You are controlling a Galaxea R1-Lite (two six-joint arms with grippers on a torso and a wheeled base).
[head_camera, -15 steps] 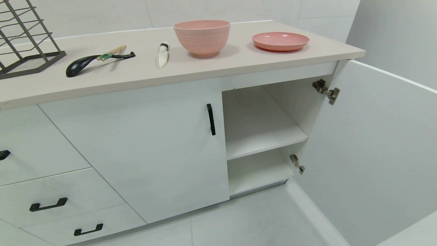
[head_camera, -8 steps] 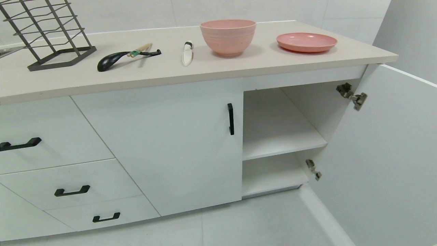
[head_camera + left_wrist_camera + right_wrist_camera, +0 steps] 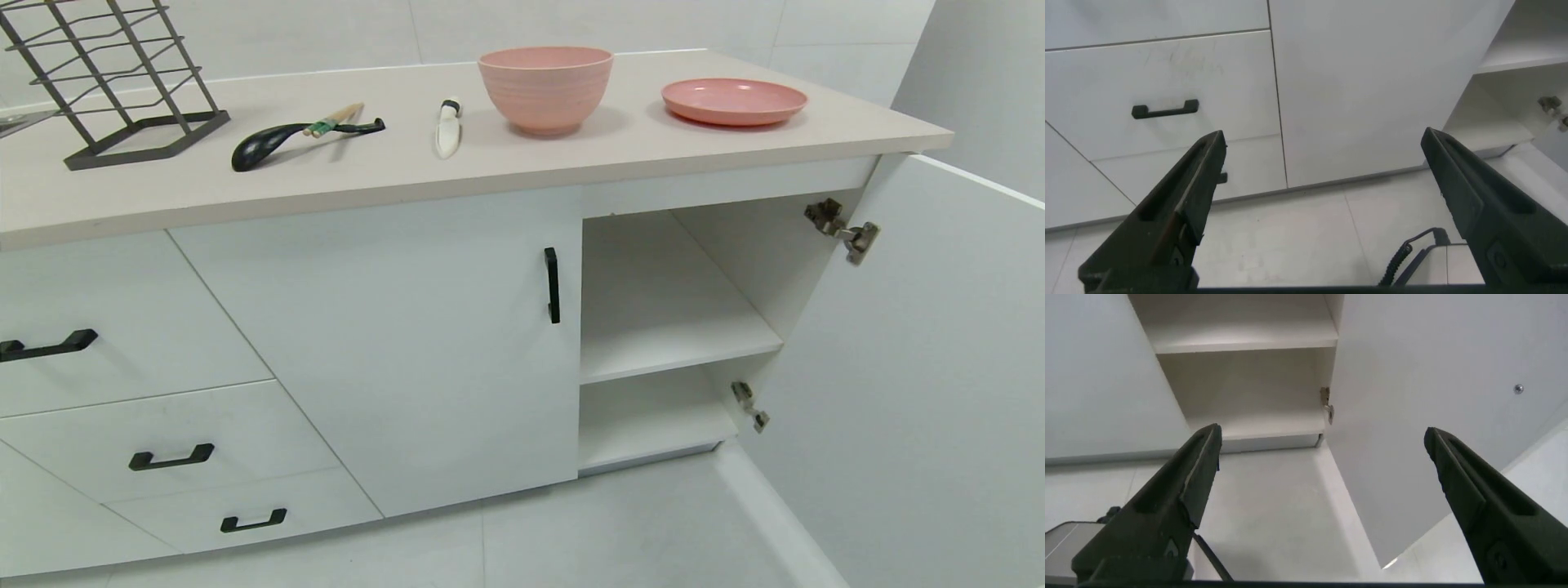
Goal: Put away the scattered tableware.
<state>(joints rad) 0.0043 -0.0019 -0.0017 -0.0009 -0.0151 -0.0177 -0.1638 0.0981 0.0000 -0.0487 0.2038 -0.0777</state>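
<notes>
1. Sitting out on the beige laminate countertop (image 3: pixel 506 167): a ribbed pink bowl (image 3: pixel 545 86); a shallow pink plate (image 3: pixel 734 100) to its right, near the counter's end; a cream-white sheathed knife (image 3: pixel 446 131) w/ black band just left of the bowl; farther left, a glossy black spoon (image 3: pixel 261 145) w/ wooden chopsticks (image 3: pixel 333 121) lying across its handle. None of it is stowed yet.
2. Left gripper (image 3: pixel 1323 140) hangs low before the white drawers (image 3: pixel 1167 82), fingers spread wide, grasping nothing. Right gripper (image 3: pixel 1321 434) is equally splayed and empty, facing the open cupboard's shelves (image 3: pixel 1249 343).
3. Risk: the white cabinet door (image 3: pixel 939 367) stands swung wide on the right. An arm rising toward the plate could clip its edge or a hinge (image 3: pixel 841 229).
4. Risk: the plate is thin and flat, so a rim pinch may slip. It could then skid off the counter's end onto the tiled floor (image 3: pixel 612 531).
5. Risk: the bowl is wide and ribbed. A one-sided rim grip could tilt it or nudge the knife beside it.
6. Risk: the chopsticks touch the spoon, so lifting one prob. drags the other, and round sticks may roll.
7. Risk: the black wire rack (image 3: pixel 122 73) at far left crowds any approach to the spoon.
8. Risk: the shelf opening sits tight under the counter. A bowl carried in too high could strike the front rail.
</notes>
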